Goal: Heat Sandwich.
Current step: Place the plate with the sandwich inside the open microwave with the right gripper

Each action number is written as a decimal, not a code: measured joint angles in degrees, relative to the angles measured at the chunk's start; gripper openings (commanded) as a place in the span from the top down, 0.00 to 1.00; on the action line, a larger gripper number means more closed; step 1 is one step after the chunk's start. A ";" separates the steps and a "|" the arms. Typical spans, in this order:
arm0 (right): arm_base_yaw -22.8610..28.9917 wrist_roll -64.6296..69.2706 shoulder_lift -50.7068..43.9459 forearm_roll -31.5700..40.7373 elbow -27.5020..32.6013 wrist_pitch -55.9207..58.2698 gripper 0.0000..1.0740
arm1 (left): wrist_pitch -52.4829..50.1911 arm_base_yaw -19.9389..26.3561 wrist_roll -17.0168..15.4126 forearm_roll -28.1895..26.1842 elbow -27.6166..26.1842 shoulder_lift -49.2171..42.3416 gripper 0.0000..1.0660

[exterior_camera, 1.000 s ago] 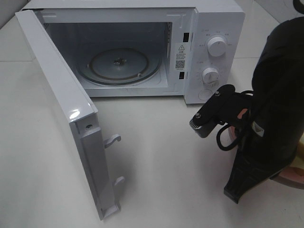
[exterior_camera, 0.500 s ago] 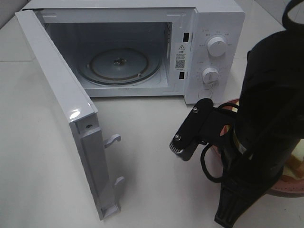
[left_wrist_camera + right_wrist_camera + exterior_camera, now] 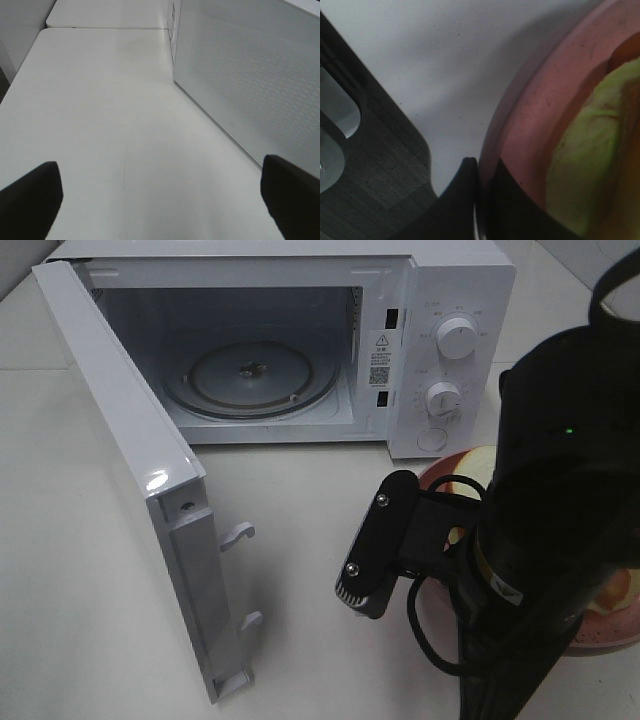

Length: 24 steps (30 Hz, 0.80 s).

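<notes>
Sandwich [image 3: 590, 160]: one, lying on the one pink plate [image 3: 530, 115], in front of the one microwave [image 3: 465, 285].
Right claw [image 3: 481, 172]: pinched together on the plate's rim.
Change: plate and arm have come nearer the microwave, whose door [image 3: 120, 440] stands open. I reckon loading is under way.
Left claw [image 3: 160, 200]: spread apart, empty.

Microwave at the bench's [image 3: 320, 540] back, plate at front right.
The microwave [image 3: 470, 280] stands on the bench, door [image 3: 120, 440] swung out to the front left, turntable [image 3: 250, 375] inside. Before the dials [image 3: 458, 338] is the plate [image 3: 440, 472], under the right arm [image 3: 560, 490], with the sandwich [image 3: 590, 165] on it.
</notes>
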 measured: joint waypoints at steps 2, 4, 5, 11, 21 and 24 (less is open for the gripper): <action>0.00 -1.83 0.00 -0.23 0.00 -0.34 0.98 | 0.00 0.00 0.00 0.00 0.00 0.00 0.03; 0.00 -3.95 0.00 -0.29 0.00 -1.09 0.98 | 0.00 0.00 0.00 0.00 0.00 0.00 0.03; 0.00 -3.95 0.00 -0.29 0.00 -1.09 0.98 | 0.00 0.00 0.00 0.00 0.00 0.00 0.03; 0.00 -10.60 0.00 -0.40 0.00 -4.30 0.98 | 0.00 0.00 0.00 0.00 0.00 0.00 0.03; 0.00 -19.60 0.00 -0.40 0.00 -7.73 0.99 | 0.00 0.00 0.00 0.00 0.00 0.00 0.03; 0.00 -19.77 0.00 -0.40 0.00 -7.91 0.99 | 0.00 0.00 0.00 0.00 0.00 0.00 0.03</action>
